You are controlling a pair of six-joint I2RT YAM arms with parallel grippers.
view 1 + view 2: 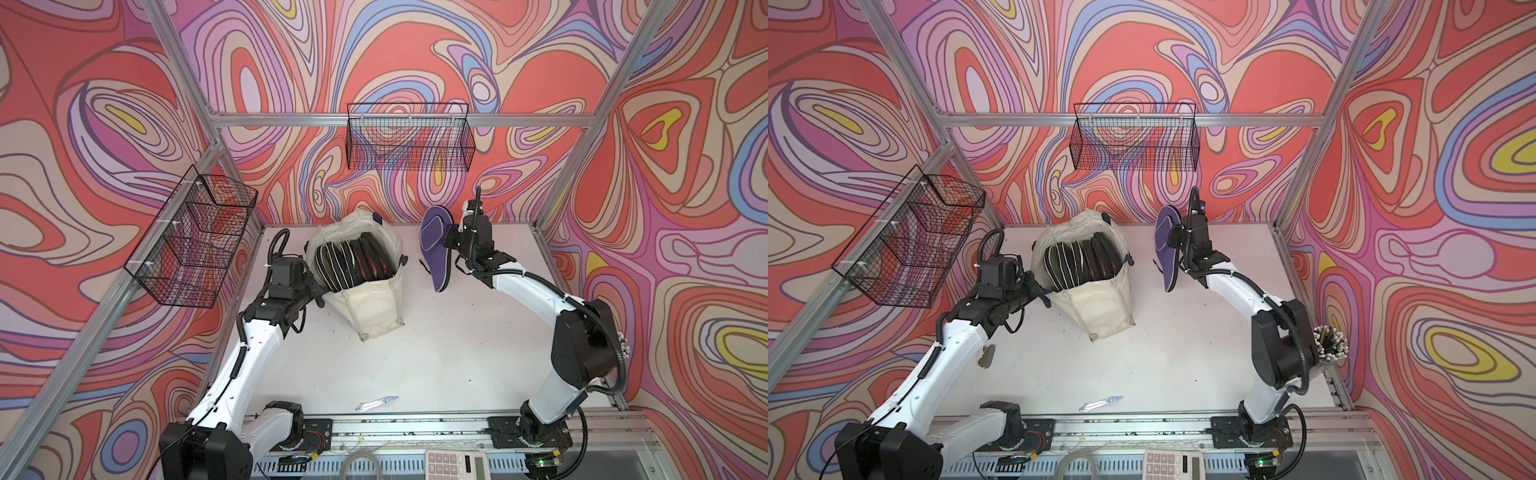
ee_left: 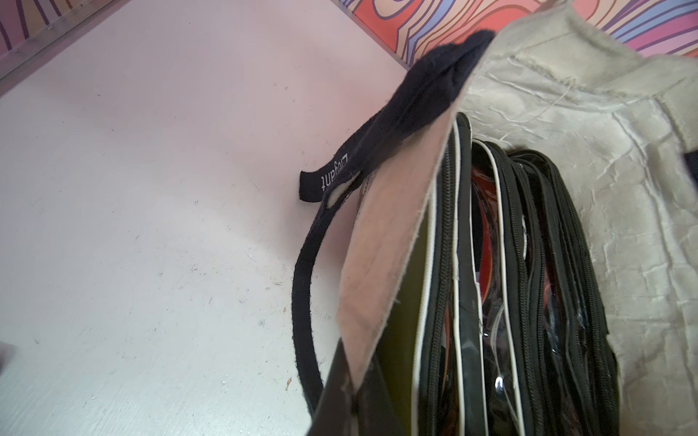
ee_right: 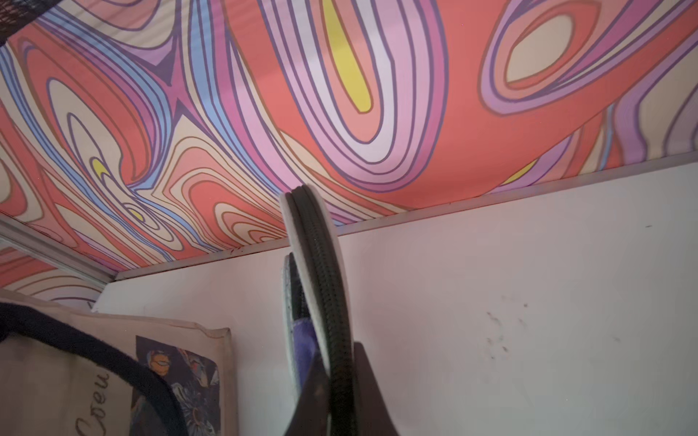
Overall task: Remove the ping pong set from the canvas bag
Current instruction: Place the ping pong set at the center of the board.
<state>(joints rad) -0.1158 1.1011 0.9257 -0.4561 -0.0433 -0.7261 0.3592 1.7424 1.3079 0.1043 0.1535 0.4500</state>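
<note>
Clearly, the purple paddle case point(image 1: 434, 253) is out of the canvas bag point(image 1: 376, 309). It hangs on edge in the air just right of the bag, above the table point(image 1: 436, 353) and near the back wall. The right hand point(image 1: 450, 240) is closed narrow on the case's zipped rim, and the right wrist view shows only that thin edge between the jaws. That is the weak point: a pinch on a rim lets the case swing or slide out, more so if the arm turns quickly. What looks like a thin loop dangles near the case's lower end and could catch on the bag if the case passes over it.

The bag stands at the middle back of the table, mouth up and leaning, packed with black zipped cases point(image 1: 357, 262). The left hand point(image 1: 319, 293) is clamped on the bag's rim and holds the mouth open. Releasing it too soon would, I judge, let the soft wall fold or the bag tip. Whether the purple case is the whole set I cannot tell from these views.
</note>
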